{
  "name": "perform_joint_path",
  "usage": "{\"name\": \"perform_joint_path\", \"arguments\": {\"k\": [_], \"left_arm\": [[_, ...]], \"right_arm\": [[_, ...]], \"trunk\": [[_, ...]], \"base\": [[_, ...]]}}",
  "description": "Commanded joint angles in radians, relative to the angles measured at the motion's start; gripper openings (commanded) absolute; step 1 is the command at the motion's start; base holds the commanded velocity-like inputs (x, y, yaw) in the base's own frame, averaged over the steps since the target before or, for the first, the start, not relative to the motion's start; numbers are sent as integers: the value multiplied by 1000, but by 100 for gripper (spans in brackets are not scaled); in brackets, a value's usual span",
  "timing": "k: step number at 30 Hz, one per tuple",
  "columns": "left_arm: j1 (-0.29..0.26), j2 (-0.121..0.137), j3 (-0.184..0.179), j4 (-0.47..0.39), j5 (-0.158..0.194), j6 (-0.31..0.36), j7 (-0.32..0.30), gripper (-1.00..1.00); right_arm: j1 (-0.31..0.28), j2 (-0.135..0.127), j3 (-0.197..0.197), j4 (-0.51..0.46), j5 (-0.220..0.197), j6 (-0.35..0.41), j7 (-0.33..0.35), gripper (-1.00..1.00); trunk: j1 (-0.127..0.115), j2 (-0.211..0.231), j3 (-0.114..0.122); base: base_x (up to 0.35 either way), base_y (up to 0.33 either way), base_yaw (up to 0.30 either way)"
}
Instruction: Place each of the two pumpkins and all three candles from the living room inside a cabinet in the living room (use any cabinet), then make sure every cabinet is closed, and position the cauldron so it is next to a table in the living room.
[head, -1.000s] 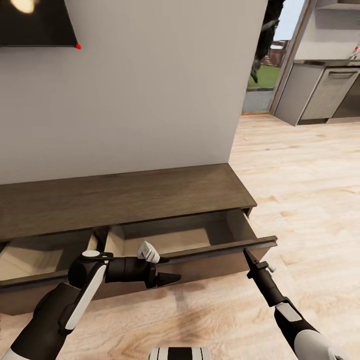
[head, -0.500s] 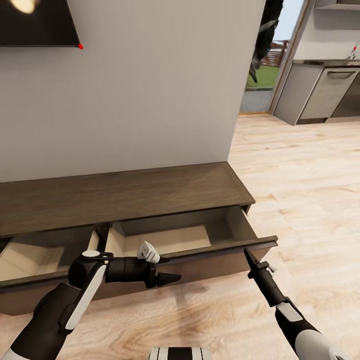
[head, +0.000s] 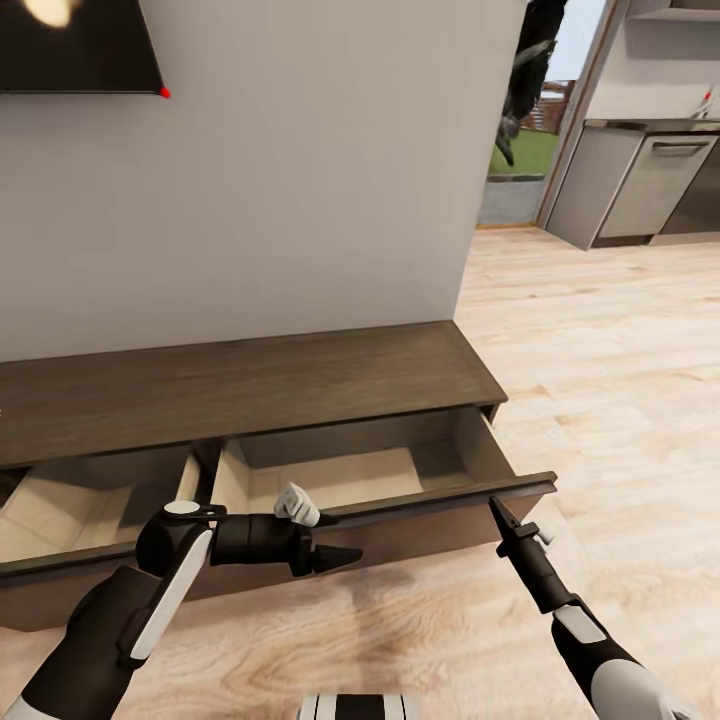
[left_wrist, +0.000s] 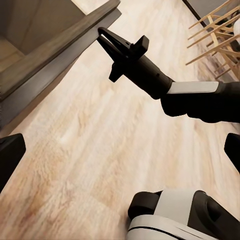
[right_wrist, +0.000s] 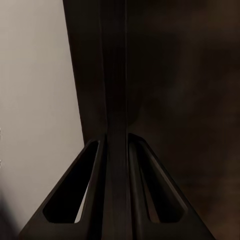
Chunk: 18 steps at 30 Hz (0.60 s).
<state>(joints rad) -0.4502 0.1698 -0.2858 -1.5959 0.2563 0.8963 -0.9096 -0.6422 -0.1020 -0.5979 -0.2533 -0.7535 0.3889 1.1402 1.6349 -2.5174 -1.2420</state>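
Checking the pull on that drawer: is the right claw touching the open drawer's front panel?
Touching. In the right wrist view the right claw is closed around the drawer front's edge; the head view agrees.

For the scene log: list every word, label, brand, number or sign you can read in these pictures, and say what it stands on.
None can be read.
The cabinet and its open drawer fronts are plain dark wood, with no lettering.
The dark screen on the wall shows just a glare spot and a red dot at its corner.
The kitchen units in the background carry no legible marks.
Both arms and the right gripper are unmarked.
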Motion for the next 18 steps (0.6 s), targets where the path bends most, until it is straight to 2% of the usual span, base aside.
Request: {"name": "perform_joint_path", "arguments": {"k": [1,18], "left_arm": [[-1,0,-1,0,3,5,0,100],[-1,0,-1,0,3,4,0,100]], "right_arm": [[-1,27,39,2,-7,21,75,-100],[-1,25,39,2,-7,21,75,-100]], "trunk": [[-1,0,-1],[-1,0,-1]], "base": [[-115,0,0],[-42,0,0]]}}
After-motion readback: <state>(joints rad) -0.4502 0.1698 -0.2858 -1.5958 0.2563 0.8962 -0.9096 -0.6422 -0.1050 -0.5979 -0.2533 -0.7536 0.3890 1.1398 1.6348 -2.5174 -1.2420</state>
